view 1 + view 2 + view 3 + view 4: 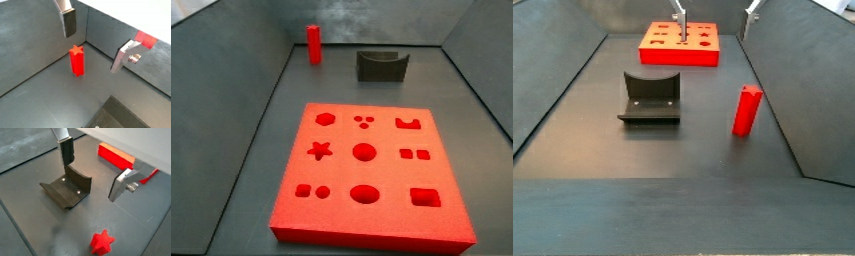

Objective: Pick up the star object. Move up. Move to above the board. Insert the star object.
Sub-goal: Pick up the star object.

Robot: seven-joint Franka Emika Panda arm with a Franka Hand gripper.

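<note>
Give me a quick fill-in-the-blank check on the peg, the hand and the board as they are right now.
1. The long bright red star-section peg stands ____ on the floor.
2. The hand with flat silver fingers holds ____.
3. The flat red board has a star cut-out that is ____.
4. The dark grey notched block lies between the peg and the ____ in a side view.

Missing words: upright; nothing; empty; board

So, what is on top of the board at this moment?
Nothing rests on the board; its cut-out holes are all empty. The star object stands upright on the floor, apart. In a side view the open gripper hangs above the floor.
</note>
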